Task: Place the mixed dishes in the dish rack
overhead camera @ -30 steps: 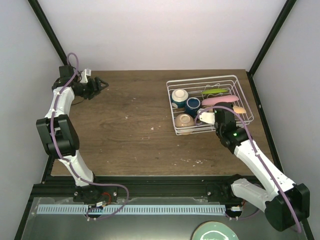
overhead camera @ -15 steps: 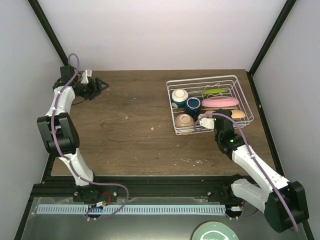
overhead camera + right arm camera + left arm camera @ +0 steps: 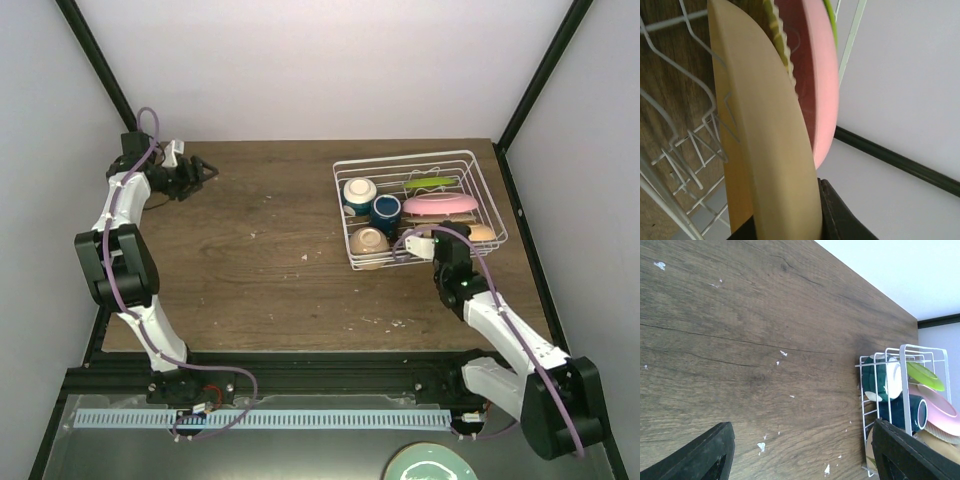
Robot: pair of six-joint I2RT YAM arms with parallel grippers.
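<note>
The white wire dish rack stands at the back right of the table. In it are a tan bowl, a teal-and-white bowl, a dark blue mug, a lime green plate and a pink plate. My right gripper is shut on the peach-tan plate at the rack's near right corner. In the right wrist view the gripper pinches this plate on edge among the rack wires, beside the yellow plate's edge and the pink plate. My left gripper is open and empty at the far left.
A pale teal plate lies below the table's near edge, off the wood. Black frame posts run along both sides. In the left wrist view the rack is at the right past bare wood with white flecks.
My right gripper has drawn slightly nearer and lower, and the peach-tan plate has come down on edge into the rack's near right corner. The left arm has barely moved.
</note>
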